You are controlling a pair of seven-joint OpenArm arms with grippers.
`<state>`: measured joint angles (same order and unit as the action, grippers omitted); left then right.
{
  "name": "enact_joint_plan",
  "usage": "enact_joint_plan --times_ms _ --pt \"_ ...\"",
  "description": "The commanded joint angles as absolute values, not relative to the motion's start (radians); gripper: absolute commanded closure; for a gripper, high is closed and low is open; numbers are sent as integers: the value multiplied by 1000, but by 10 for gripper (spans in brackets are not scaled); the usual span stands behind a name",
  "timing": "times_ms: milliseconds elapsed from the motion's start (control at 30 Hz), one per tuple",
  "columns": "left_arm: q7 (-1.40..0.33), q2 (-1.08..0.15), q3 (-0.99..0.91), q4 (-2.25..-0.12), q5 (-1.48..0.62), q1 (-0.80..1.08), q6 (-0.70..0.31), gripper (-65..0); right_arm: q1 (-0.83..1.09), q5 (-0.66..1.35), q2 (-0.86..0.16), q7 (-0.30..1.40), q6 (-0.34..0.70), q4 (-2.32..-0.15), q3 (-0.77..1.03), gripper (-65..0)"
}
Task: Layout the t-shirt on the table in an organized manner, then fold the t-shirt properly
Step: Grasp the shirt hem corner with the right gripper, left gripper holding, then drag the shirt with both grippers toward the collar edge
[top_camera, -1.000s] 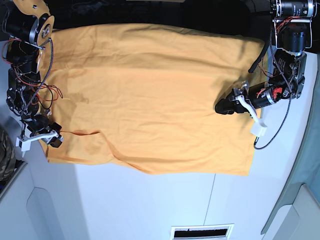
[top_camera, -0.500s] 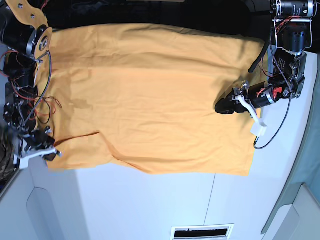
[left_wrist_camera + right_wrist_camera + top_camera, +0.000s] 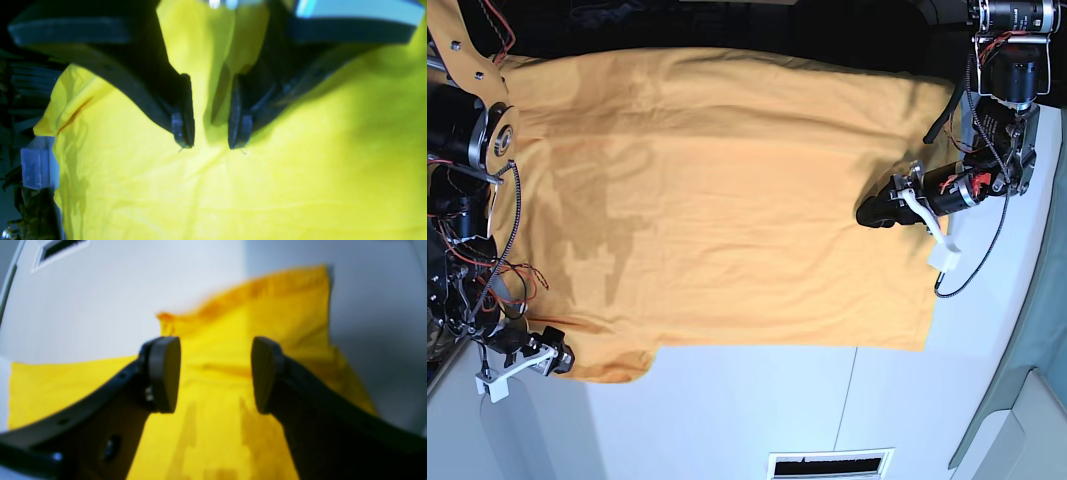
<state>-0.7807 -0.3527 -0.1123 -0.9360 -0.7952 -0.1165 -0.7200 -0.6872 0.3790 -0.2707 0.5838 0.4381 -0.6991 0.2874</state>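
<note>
The orange-yellow t-shirt (image 3: 727, 200) lies spread over the white table (image 3: 757, 410), plain side up, with mostly light wrinkles. My left gripper (image 3: 867, 214) rests on its right part; in the left wrist view the jaws (image 3: 210, 133) stand close on a raised ridge of the cloth (image 3: 267, 183), and creases fan out from the tips. My right gripper (image 3: 552, 358) is at the shirt's front left corner. In the right wrist view it (image 3: 217, 373) is wide open with nothing between the pads, and the shirt's corner (image 3: 217, 426) lies in folds beneath it.
A slotted vent (image 3: 832, 464) sits in the table near the front edge, also seen from the right wrist camera (image 3: 63, 246). A teal surface (image 3: 1037, 350) borders the table on the right. Loose red and black wires (image 3: 487, 280) hang along the right arm.
The right gripper drew the shirt's front left corner toward the front edge, shut, then opened and let go. The diagonal crease there has flattened. The left gripper has stayed put.
</note>
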Motion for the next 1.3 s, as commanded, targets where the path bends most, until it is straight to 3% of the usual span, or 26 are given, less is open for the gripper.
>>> enact_joint_plan --times_ms 0,200,267,367,400,733,1000,1267 --pt "-823 -372 -111 -938 -747 -117 -698 -224 -696 426 -299 594 442 -739 290 -334" --pt "-841 -446 -111 -987 -875 -115 -698 -224 -489 575 -310 830 483 -991 358 -325" --pt "-868 -475 -111 -1027 -921 -116 -698 -224 -400 615 -310 878 484 -1103 391 -238" --pt "-925 -503 -111 -1092 -975 -113 -698 -224 -272 648 -311 888 512 -1249 425 -21" --pt "-951 -508 -111 -1108 -989 -113 -698 -224 -236 662 -311 895 530 -1282 428 0" --pt "-950 -511 -110 -1144 -954 15 -698 -223 -2 602 -302 783 558 -1311 418 0" --pt "-780 -404 -110 -1061 -664 -17 -677 -223 -28 465 -308 599 558 -1118 418 0" --pt "-720 -331 -6 -819 -545 -270 -631 -223 -233 344 -339 443 554 -849 418 0"
